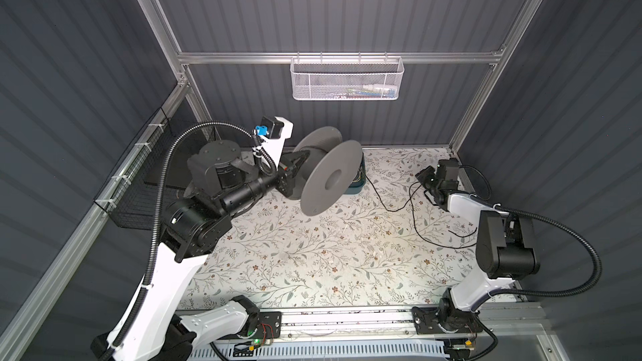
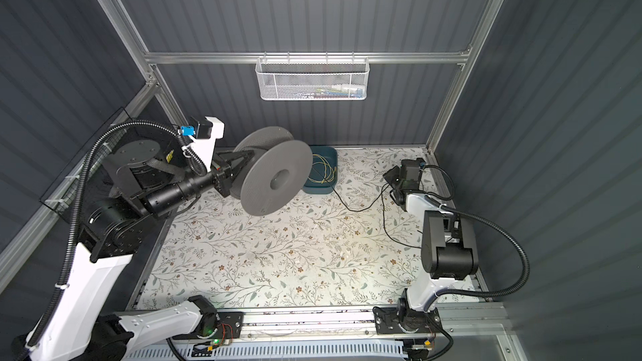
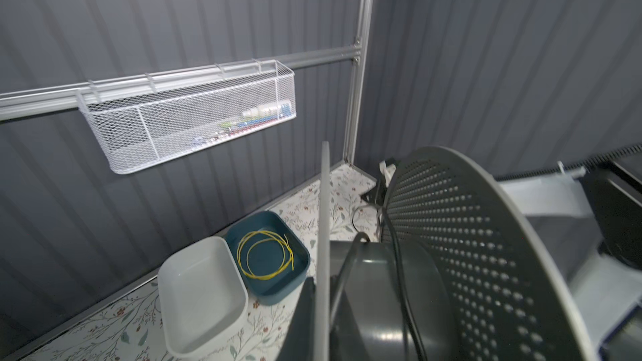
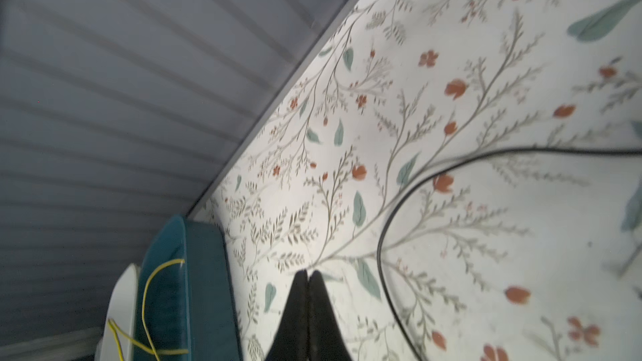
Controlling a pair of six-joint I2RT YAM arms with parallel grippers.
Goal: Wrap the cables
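Floral tabletop (image 1: 312, 255): right gripper (image 4: 307, 274) pinched shut, empty, cable (image 4: 379, 248) just beside its tips. Left gripper (image 2: 245, 158) clamps the spool (image 2: 278, 182). I'd open wide, straddle the cable, then close.

L-wrist cam: grey spool (image 3: 469, 255) is filling the frame up close.
Black cable (image 3: 404, 289) is running over the spool hub btwn flanges, one of them perforated. On the floral tabletop (image 3: 104, 335), a teal tray (image 3: 278, 293) holding a yellow wire coil (image 3: 265, 255) is touching a white tray (image 3: 201, 289). A white mesh basket (image 3: 187, 123) is hanging on the wall rail w/ small items inside.
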